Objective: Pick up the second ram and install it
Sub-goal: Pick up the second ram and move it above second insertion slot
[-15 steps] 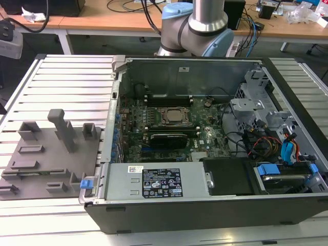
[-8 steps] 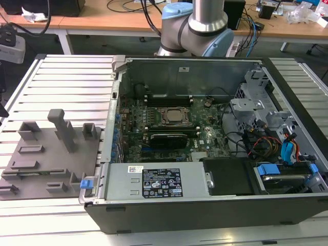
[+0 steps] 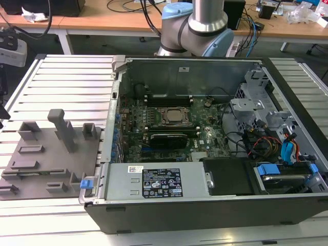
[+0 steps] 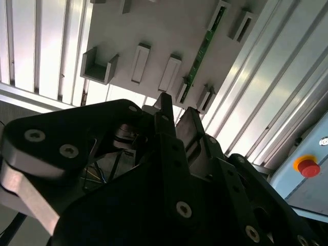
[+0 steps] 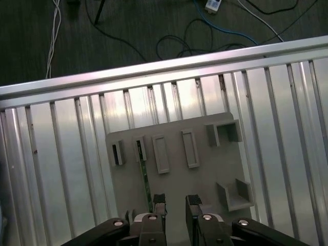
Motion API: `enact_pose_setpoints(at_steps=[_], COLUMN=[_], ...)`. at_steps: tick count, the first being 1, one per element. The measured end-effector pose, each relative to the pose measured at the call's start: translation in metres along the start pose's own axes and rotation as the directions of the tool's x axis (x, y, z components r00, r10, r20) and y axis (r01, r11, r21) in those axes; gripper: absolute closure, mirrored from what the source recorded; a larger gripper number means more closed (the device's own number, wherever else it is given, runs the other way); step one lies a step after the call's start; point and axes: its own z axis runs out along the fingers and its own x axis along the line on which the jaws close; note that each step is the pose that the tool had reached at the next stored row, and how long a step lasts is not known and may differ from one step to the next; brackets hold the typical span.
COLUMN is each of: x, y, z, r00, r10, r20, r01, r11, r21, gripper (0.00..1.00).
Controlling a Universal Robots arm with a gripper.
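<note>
Ram [image 5: 145,177] stands on its thin edge in the grey holder [image 5: 205,177], which lies on the slatted surface [image 5: 61,154]. The jaws hang above the holder, open and empty. The stick lies just beside one finger [image 5: 160,204], not in the gap. To do this well, the jaws should line up over the stick's middle, pinch its flat sides softly, and lift straight up.
</note>
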Motion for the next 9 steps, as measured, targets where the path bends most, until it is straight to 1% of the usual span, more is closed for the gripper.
enact_pose_setpoints(at_steps=[3,9], x=[0.0003,0.0007], y=[-0.0002,-0.0005], z=[0.0046,0.0110], r00=[1.0000,1.0000], r10=[0.000,0.000], r20=[0.0000,0.0000], r01=[0.000,0.000], r11=[1.0000,1.0000], r21=[0.0000,0.0000], gripper=[0.70,0.70])
